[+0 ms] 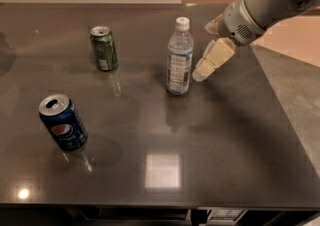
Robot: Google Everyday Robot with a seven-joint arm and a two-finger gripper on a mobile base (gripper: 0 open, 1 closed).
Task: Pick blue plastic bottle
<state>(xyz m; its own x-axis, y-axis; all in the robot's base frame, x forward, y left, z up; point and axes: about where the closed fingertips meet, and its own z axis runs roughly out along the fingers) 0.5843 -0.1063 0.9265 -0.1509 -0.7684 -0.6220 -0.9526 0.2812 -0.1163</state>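
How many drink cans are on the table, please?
2: the green can at back left, the blue Pepsi can at front left. The gripper hovers beside the bottle.
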